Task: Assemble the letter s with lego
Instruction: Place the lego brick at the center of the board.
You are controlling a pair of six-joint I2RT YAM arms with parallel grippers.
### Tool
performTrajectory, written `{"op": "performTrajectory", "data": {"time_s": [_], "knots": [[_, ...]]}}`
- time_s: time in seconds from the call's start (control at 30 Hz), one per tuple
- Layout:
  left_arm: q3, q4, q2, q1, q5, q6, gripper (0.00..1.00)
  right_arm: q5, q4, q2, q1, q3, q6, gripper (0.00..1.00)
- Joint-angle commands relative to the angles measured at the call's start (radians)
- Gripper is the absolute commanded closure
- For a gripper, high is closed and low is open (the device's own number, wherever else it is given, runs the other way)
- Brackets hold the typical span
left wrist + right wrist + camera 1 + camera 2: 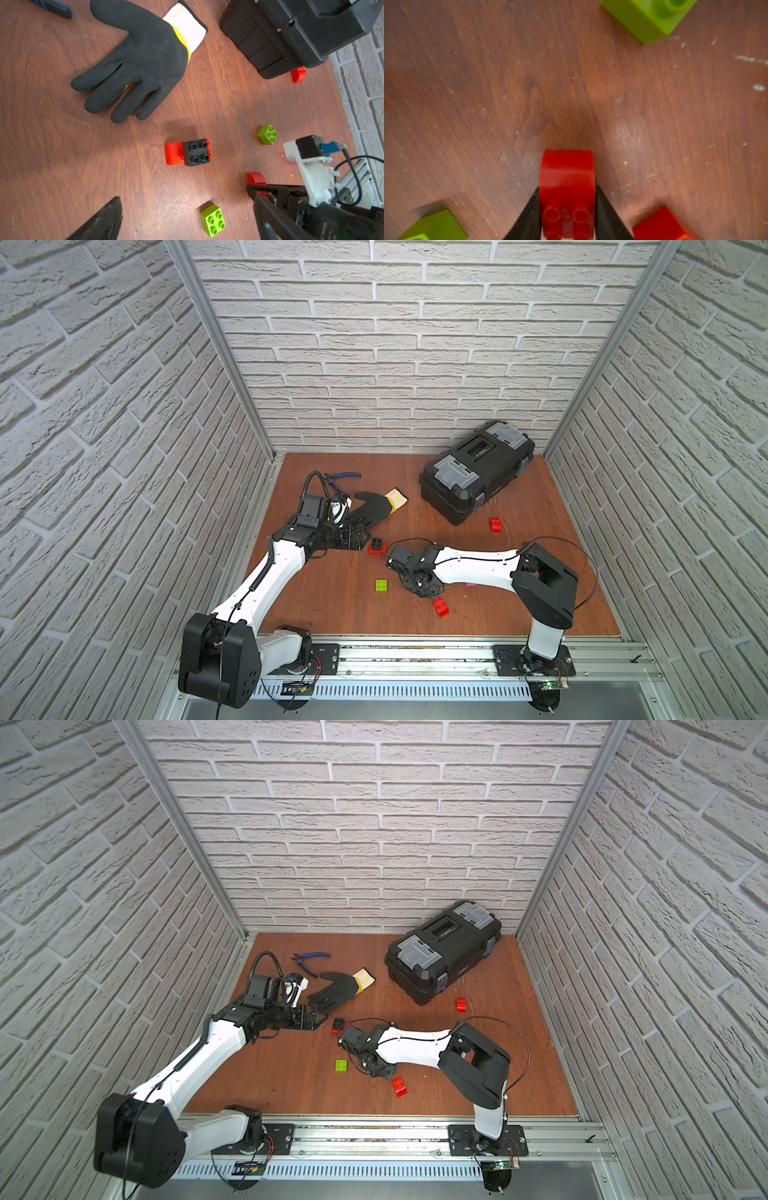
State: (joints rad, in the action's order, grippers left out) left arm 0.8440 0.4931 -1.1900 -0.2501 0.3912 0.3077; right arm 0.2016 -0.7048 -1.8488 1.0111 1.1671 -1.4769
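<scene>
Working out from the glove: my left gripper gapes empty by its fingers. My right gripper, farther off, clamps a red curved brick low over the table. I judge this a picking-up step. Next, line the brick up with the black-on-red stack near the glove's fingertips.

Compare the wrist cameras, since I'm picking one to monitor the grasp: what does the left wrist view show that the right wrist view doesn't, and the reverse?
Only the left wrist view: the glove, the toolbox, the black brick stacked on a red brick, and the right gripper seen from outside.
Only the right wrist view: the studs of the red curved brick, with a finger against each of its sides.
Both: that curved brick, one lime green brick and another, and the wooden table.
</scene>
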Motion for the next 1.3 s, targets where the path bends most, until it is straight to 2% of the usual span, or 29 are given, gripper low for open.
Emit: {"op": "performTrajectory", "data": {"time_s": [0.0,0.2,0.87,1.07,1.2,1.27], "knots": [[-0.008,-0.03,0.015,-0.002,0.014,-0.01,0.02,-0.01,0.023,-0.004,0.016,0.009,-0.01,0.55],[-0.008,-0.028,0.019,-0.003,0.011,-0.011,0.02,-0.034,0.045,0.013,0.028,0.003,-0.014,0.51],[-0.005,-0.018,0.02,-0.002,-0.003,-0.021,0.02,-0.08,0.11,0.031,0.059,0.022,0.007,0.5],[-0.005,-0.016,0.02,-0.002,-0.005,-0.024,0.02,-0.032,0.004,0.121,0.054,-0.002,0.095,0.46],[-0.005,-0.016,0.021,-0.002,-0.006,-0.025,0.02,0.025,-0.025,0.225,0.038,-0.025,0.214,0.42],[-0.005,-0.016,0.018,-0.002,-0.005,-0.026,0.02,0.063,-0.022,0.277,0.017,-0.033,0.328,0.41]]}}
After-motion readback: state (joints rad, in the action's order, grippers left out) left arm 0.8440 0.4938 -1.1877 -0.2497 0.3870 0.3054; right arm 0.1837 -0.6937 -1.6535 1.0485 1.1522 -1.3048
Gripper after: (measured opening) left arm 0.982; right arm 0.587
